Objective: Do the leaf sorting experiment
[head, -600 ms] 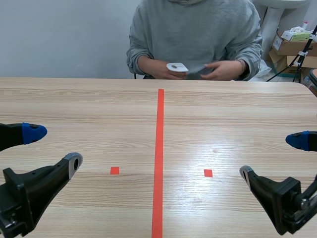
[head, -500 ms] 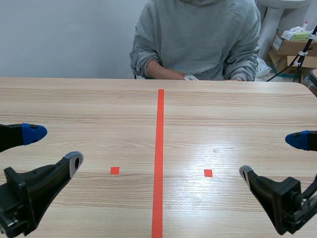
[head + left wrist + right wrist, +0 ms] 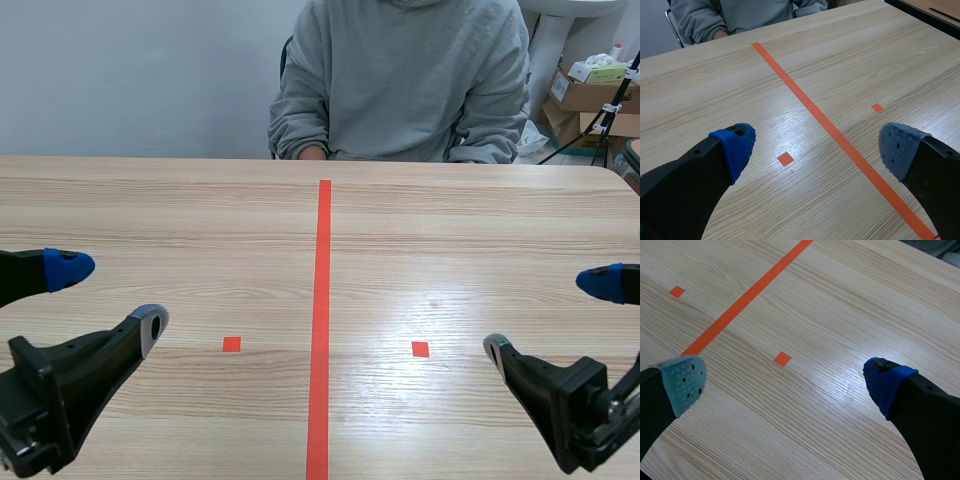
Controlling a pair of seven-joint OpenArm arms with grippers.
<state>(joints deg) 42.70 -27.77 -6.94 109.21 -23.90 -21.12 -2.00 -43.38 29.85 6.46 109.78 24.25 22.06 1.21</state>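
The black left fingers and right fingers are hanging wide apart, gripping nothing, above the pale wooden table. No leaves are showing anywhere; a person in a grey sweatshirt is sitting opposite. Closing now would pinch only empty air.

No text, brand, number or sign can be read in any view. The cardboard boxes at the far right show a pale patch on one side, possibly a label, too small to read.
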